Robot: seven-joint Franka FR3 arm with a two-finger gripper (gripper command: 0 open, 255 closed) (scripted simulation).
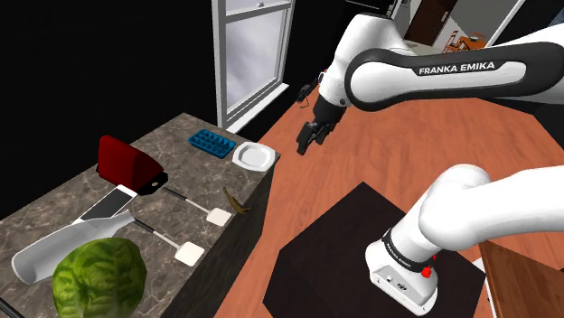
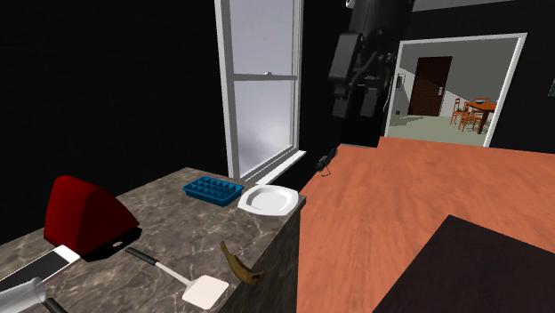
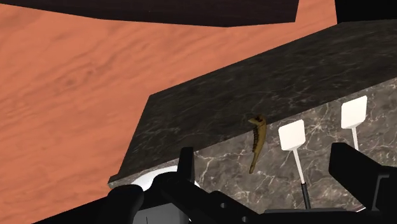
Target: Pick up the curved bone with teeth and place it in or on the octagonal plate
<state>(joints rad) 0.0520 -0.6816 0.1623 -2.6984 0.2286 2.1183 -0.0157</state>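
Dark marbled desk [image 1: 176, 131] runs along a wooden floor [image 1: 380, 154], with a head of green lettuce [image 1: 99, 280] at its near end and two white-bladed spatulas [image 1: 194, 206] farther along. Next comes the curved bone [image 1: 237, 205], brownish and lying flat right at the desk's floor-side edge, touching nothing else. At the far corner sits the white plate [image 1: 253, 156], which looks octagonal as far as I can tell, just beside a blue ice tray [image 1: 211, 143]. Beyond that corner the gripper [image 1: 305, 144] hangs in the air over the floor, well above desk height. Its fingers [image 3: 185, 167] stand wide apart with nothing between them and nothing touched. From the stand the arm rises, bends over toward the shoulder view's left, and tilts the hand down toward the desk. Behind it stands a white-framed window [image 1: 253, 54].
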